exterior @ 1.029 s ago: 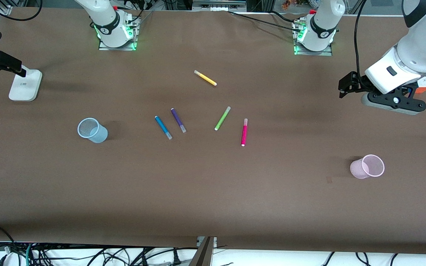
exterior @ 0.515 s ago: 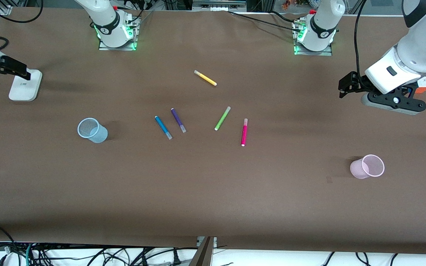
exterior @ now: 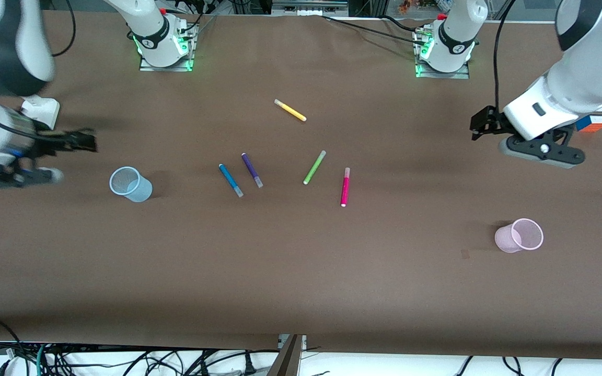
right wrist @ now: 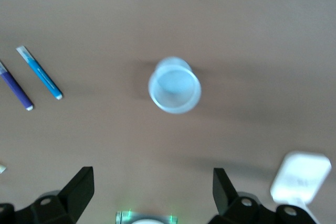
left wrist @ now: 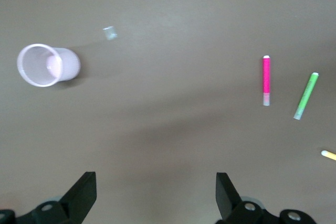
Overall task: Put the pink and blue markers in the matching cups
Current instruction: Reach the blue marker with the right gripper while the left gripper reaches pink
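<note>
The slim magenta-pink marker and slim bright-blue marker lie loose mid-table, the translucent blue cup at nine o'clock, the translucent pink cup at four. Both the left gripper and right gripper hang spread wide and empty, probably readied for pickups.

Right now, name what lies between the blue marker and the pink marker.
Front view: between the blue marker and the pink marker lie a purple pen and a green pen.
</note>
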Tool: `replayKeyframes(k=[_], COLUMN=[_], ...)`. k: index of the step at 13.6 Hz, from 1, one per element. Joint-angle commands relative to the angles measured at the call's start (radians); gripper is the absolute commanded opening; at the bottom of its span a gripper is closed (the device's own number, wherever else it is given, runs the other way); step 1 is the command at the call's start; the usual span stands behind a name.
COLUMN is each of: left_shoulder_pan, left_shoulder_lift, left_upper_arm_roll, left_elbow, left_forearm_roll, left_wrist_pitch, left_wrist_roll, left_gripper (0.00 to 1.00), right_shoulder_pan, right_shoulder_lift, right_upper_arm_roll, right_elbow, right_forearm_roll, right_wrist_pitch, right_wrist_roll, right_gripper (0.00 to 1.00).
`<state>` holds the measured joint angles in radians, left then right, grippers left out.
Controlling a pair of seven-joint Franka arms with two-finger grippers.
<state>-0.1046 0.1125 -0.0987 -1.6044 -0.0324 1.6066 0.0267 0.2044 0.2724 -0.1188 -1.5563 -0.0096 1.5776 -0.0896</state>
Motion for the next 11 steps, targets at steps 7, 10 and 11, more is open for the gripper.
replayKeyframes(k=[7,10,11], left_shoulder_pan=[-0.090,-0.173,-0.202], left_shoulder_lift=[0.272,0.351,0.375], left_upper_arm_roll=[-0.055,-0.055,-0.055], left_elbow=[-0.091,-0.091,-0.091], left_forearm_roll=[-0.073,-0.075,-0.072], left_wrist_pitch=[0.317,0.418,0.453], left_wrist_roll=[-0.160,-0.298,-0.339], left_gripper=[1.00,1.00,1.00], right_shoulder_pan=[0.266,0.340,0.357], right_shoulder_lift=[0.263,0.349,0.376], right_upper_arm_roll=[0.007,0.007,0.007], right_elbow=[0.024,0.022,0.021], right_forearm_roll=[0.045,0.086,0.088], right_wrist_pitch=[0.284,0.353,0.376], right_wrist_roll=[0.013,0.011,0.013], right_gripper=[1.00,1.00,1.00])
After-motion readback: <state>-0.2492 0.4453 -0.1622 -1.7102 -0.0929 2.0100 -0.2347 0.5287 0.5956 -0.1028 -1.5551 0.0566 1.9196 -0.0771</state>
